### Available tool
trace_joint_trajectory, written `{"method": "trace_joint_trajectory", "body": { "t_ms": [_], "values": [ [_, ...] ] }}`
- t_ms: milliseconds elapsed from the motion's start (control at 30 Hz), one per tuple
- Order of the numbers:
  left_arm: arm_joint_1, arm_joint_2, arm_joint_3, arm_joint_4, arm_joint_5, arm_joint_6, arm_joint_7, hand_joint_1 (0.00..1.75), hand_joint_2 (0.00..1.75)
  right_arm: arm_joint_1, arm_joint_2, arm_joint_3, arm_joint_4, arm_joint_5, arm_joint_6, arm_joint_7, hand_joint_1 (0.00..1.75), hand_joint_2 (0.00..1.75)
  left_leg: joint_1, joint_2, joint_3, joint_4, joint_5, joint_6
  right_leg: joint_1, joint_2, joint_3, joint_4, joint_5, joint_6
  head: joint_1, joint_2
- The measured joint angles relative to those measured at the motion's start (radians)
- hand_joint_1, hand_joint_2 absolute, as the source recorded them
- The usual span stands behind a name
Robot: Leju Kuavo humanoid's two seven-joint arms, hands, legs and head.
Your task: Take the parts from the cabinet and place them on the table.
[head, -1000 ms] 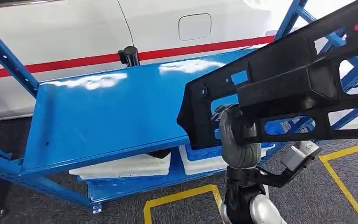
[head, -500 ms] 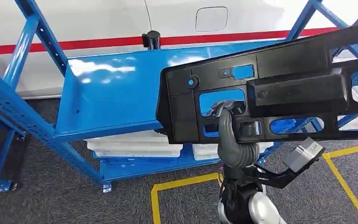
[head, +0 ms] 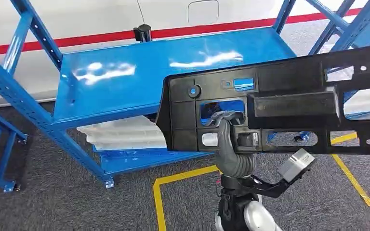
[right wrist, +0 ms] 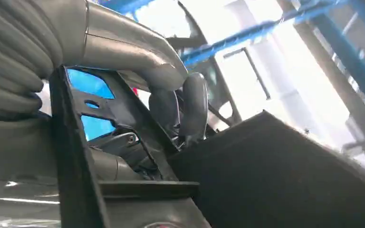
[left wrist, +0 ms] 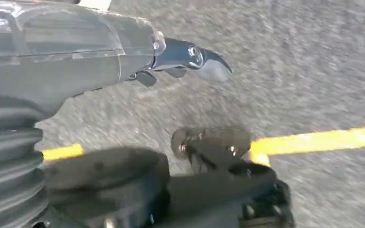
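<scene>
A long black plastic part [head: 289, 103] with many cut-outs stretches level across the head view, in front of the blue cabinet shelf [head: 120, 82]. My right hand [head: 225, 126] grips it from below, fingers hooked through one opening near its left end. In the right wrist view the fingers [right wrist: 186, 107] curl around a rib of the part [right wrist: 275, 175]. My left hand [left wrist: 123, 52] hangs over the grey carpet with nothing in it, its fingertip [left wrist: 195, 54] stretched out.
The blue rack's top shelf is bare except for a black cylinder [head: 143, 32] at its back edge. White trays [head: 120, 134] lie on the lower shelf. Yellow tape lines [head: 183, 175] mark the carpet. A white car body with a red stripe [head: 77, 19] stands behind.
The camera has shifted, so the rack sits differently in the picture. The black part has swung from tilted up at the right to nearly level, still in my right hand.
</scene>
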Motion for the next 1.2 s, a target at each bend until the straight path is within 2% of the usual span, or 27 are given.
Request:
{"method": "trace_joint_trajectory", "body": {
  "t_ms": [33, 67, 100, 133, 167, 233, 267, 333, 400, 433, 467, 533, 567, 600, 633, 733, 767, 800, 833, 900, 967, 1033, 1067, 1100, 1133, 1167, 1200],
  "values": [
    [0.0, 0.003, -0.005, 0.0, -0.013, -0.001, 0.007, 0.0, 1.75, 0.012, -0.003, 0.0, -0.009, 0.031, -0.025, 0.011, 1.75, 1.75, 0.004, 0.001, 0.042, -0.042, 0.028, -0.004, -0.003, -0.001, -0.017, 0.011, 0.005, 0.005, 0.0, 0.0],
    [0.0, 0.008, -0.011, 0.0, -0.023, -0.001, 0.01, 0.0, 1.75, 0.019, -0.008, -0.001, -0.02, 0.062, -0.043, 0.027, 1.75, 1.75, 0.009, 0.003, 0.107, -0.119, 0.021, -0.009, -0.007, -0.001, -0.034, 0.026, 0.008, 0.011, 0.0, 0.0],
    [-0.001, 0.008, -0.017, 0.0, -0.029, 0.0, 0.011, 0.0, 1.75, 0.021, -0.011, -0.001, -0.032, 0.083, -0.054, 0.035, 1.75, 1.75, 0.007, 0.062, 0.171, -0.209, -0.031, -0.017, 0.0, -0.01, -0.046, 0.046, 0.006, 0.015, -0.004, 0.0],
    [-0.006, 0.01, -0.021, 0.0, -0.033, 0.001, 0.011, 0.0, 1.75, 0.029, -0.014, -0.003, -0.045, 0.103, -0.061, 0.039, 1.75, 1.75, -0.004, 0.072, 0.209, -0.269, -0.067, 0.0, -0.002, -0.009, -0.053, 0.062, 0.003, 0.02, -0.014, 0.0],
    [-0.01, 0.009, -0.023, 0.0, -0.036, 0.0, 0.011, 0.0, 1.75, 0.031, -0.018, -0.007, -0.06, 0.127, -0.073, 0.048, 1.75, 1.75, 0.001, 0.057, 0.212, -0.29, -0.091, 0.019, -0.002, -0.012, -0.06, 0.074, 0.005, 0.023, -0.006, 0.0],
    [-0.01, 0.005, -0.034, 0.0, -0.045, -0.01, 0.013, 0.0, 1.75, 0.034, -0.023, -0.007, -0.077, 0.155, -0.085, 0.066, 1.75, 1.75, -0.002, 0.038, 0.201, -0.284, -0.088, 0.043, -0.004, -0.03, -0.064, 0.076, 0.011, 0.032, 0.002, 0.0],
    [-0.007, 0.003, -0.04, 0.0, -0.047, -0.012, 0.022, 0.0, 1.75, 0.034, -0.025, -0.009, -0.083, 0.156, -0.085, 0.068, 1.75, 1.75, 0.001, 0.033, 0.199, -0.285, -0.081, 0.053, -0.008, -0.021, -0.066, 0.084, 0.002, 0.04, 0.002, 0.0],
    [-0.006, -0.003, -0.048, 0.0, -0.048, -0.013, 0.048, 0.0, 1.75, 0.034, -0.028, -0.01, -0.092, 0.155, -0.085, 0.073, 1.75, 1.75, 0.0, 0.015, 0.187, -0.285, -0.067, 0.065, -0.012, 0.005, -0.093, 0.17, -0.079, 0.054, 0.008, 0.0],
    [-0.004, -0.008, -0.055, 0.0, -0.051, -0.02, 0.067, 0.0, 1.75, 0.038, -0.031, -0.01, -0.095, 0.155, -0.085, 0.077, 1.75, 1.75, -0.003, -0.007, 0.171, -0.284, -0.054, 0.069, -0.012, 0.011, -0.138, 0.318, -0.16, 0.058, 0.019, 0.0],
    [-0.001, -0.011, -0.06, 0.0, -0.054, -0.022, 0.069, 0.0, 1.75, 0.041, -0.032, -0.01, -0.095, 0.155, -0.085, 0.078, 1.75, 1.75, -0.006, -0.018, 0.165, -0.284, -0.049, 0.07, -0.012, 0.012, -0.145, 0.359, -0.173, 0.055, 0.023, 0.0],
    [0.001, -0.011, -0.065, 0.0, -0.054, -0.023, 0.073, 0.0, 1.75, 0.043, -0.033, -0.01, -0.095, 0.156, -0.085, 0.079, 1.75, 1.75, -0.009, -0.029, 0.161, -0.284, -0.045, 0.071, -0.011, 0.013, -0.136, 0.356, -0.162, 0.05, 0.028, 0.0],
    [0.001, -0.011, -0.071, 0.0, -0.054, -0.026, 0.082, 0.0, 1.75, 0.044, -0.034, -0.01, -0.101, 0.165, -0.087, 0.087, 1.75, 1.75, -0.017, -0.052, 0.157, -0.284, -0.038, 0.07, -0.007, 0.027, -0.072, 0.243, -0.091, 0.03, 0.034, 0.0],
    [0.0, -0.014, -0.071, 0.0, -0.054, -0.029, 0.084, 0.0, 1.75, 0.044, -0.035, -0.01, -0.107, 0.169, -0.088, 0.087, 1.75, 1.75, -0.02, -0.063, 0.158, -0.284, -0.036, 0.069, -0.003, 0.048, -0.027, 0.152, -0.046, 0.015, 0.037, 0.0],
    [0.0, -0.018, -0.072, 0.0, -0.055, -0.031, 0.085, 0.0, 1.75, 0.043, -0.036, -0.011, -0.113, 0.173, -0.088, 0.088, 1.75, 1.75, -0.014, -0.072, 0.154, -0.286, -0.034, 0.069, 0.0, 0.091, 0.002, 0.094, -0.04, -0.003, 0.034, 0.0],
    [-0.003, -0.024, -0.073, 0.001, -0.057, -0.031, 0.085, 0.0, 1.75, 0.049, -0.039, -0.014, -0.117, 0.175, -0.088, 0.089, 1.75, 1.75, -0.015, -0.084, 0.145, -0.284, -0.027, 0.06, -0.003, 0.109, 0.002, 0.086, -0.035, -0.009, 0.01, 0.0],
    [0.0, -0.036, -0.084, -0.001, -0.058, -0.033, 0.077, 0.0, 1.75, 0.049, -0.045, -0.019, -0.132, 0.177, -0.089, 0.096, 1.75, 1.75, 0.004, -0.117, 0.135, -0.293, -0.014, 0.04, 0.012, 0.085, 0.005, 0.069, -0.024, -0.02, 0.032, 0.0],
    [0.0, -0.037, -0.088, 0.0, -0.059, -0.033, 0.077, 0.0, 1.75, 0.048, -0.045, -0.021, -0.139, 0.178, -0.089, 0.096, 1.75, 1.75, -0.004, -0.12, 0.137, -0.295, -0.015, 0.037, 0.002, 0.068, 0.028, 0.024, -0.016, -0.029, 0.038, 0.0],
    [0.0, -0.037, -0.088, 0.0, -0.06, -0.034, 0.076, 0.0, 1.75, 0.047, -0.046, -0.021, -0.142, 0.178, -0.088, 0.096, 1.75, 1.75, -0.011, -0.031, 0.123, -0.28, -0.028, 0.038, -0.002, 0.052, 0.046, -0.01, -0.018, -0.018, 0.035, 0.0],
    [-0.003, -0.037, -0.089, 0.0, -0.06, -0.034, 0.076, 0.0, 1.75, 0.05, -0.046, -0.023, -0.146, 0.18, -0.088, 0.097, 1.75, 1.75, -0.009, 0.0, 0.096, -0.235, -0.064, 0.032, -0.002, 0.041, 0.048, -0.02, -0.014, -0.022, 0.021, 0.0],
    [-0.005, -0.036, -0.09, 0.0, -0.061, -0.035, 0.075, 0.0, 1.75, 0.054, -0.048, -0.026, -0.146, 0.181, -0.089, 0.098, 1.75, 1.75, 0.002, 0.002, 0.027, -0.101, -0.121, 0.017, -0.005, 0.01, 0.045, -0.013, -0.018, -0.018, 0.011, 0.0],
    [-0.001, -0.034, -0.094, 0.0, -0.061, -0.035, 0.075, 0.0, 1.75, 0.054, -0.049, -0.026, -0.146, 0.182, -0.089, 0.098, 1.75, 1.75, 0.007, 0.002, -0.005, -0.042, -0.121, 0.004, -0.009, -0.017, 0.041, -0.002, -0.025, -0.01, 0.002, 0.0],
    [0.0, -0.033, -0.097, 0.0, -0.061, -0.035, 0.075, 0.0, 1.75, 0.055, -0.051, -0.026, -0.146, 0.182, -0.089, 0.098, 1.75, 1.75, 0.014, 0.017, 0.048, -0.142, -0.045, -0.009, -0.017, -0.043, 0.038, 0.017, -0.038, 0.004, -0.003, 0.0],
    [-0.001, -0.033, -0.097, 0.0, -0.062, -0.035, 0.072, 0.0, 1.75, 0.055, -0.052, -0.026, -0.146, 0.182, -0.089, 0.098, 1.75, 1.75, 0.016, 0.046, 0.096, -0.226, -0.004, -0.014, -0.021, -0.053, 0.036, 0.032, -0.048, 0.014, -0.005, 0.0],
    [-0.002, -0.034, -0.098, -0.001, -0.065, -0.035, 0.067, 0.0, 1.75, 0.056, -0.053, -0.026, -0.147, 0.183, -0.088, 0.098, 1.75, 1.75, 0.006, 0.102, 0.112, -0.26, -0.025, -0.013, -0.019, -0.062, 0.033, 0.048, -0.057, 0.023, -0.008, 0.0],
    [-0.003, -0.037, -0.098, -0.001, -0.066, -0.035, 0.062, 0.0, 1.75, 0.057, -0.053, -0.026, -0.148, 0.185, -0.089, 0.099, 1.75, 1.75, 0.007, 0.127, 0.106, -0.259, -0.019, 0.0, -0.011, -0.068, 0.027, 0.063, -0.068, 0.033, -0.013, 0.0],
    [-0.003, -0.037, -0.098, -0.001, -0.067, -0.034, 0.059, 0.0, 1.75, 0.062, -0.053, -0.027, -0.154, 0.186, -0.089, 0.099, 1.75, 1.75, 0.003, 0.109, 0.1, -0.25, -0.021, 0.023, -0.013, -0.074, 0.025, 0.064, -0.069, 0.037, -0.01, 0.0],
    [-0.003, -0.039, -0.1, -0.001, -0.067, -0.035, 0.056, 0.0, 1.75, 0.064, -0.055, -0.028, -0.158, 0.187, -0.089, 0.099, 1.75, 1.75, 0.0, 0.099, 0.096, -0.251, -0.019, 0.031, -0.015, -0.086, 0.028, 0.064, -0.068, 0.04, -0.001, 0.0]
  ]
}}
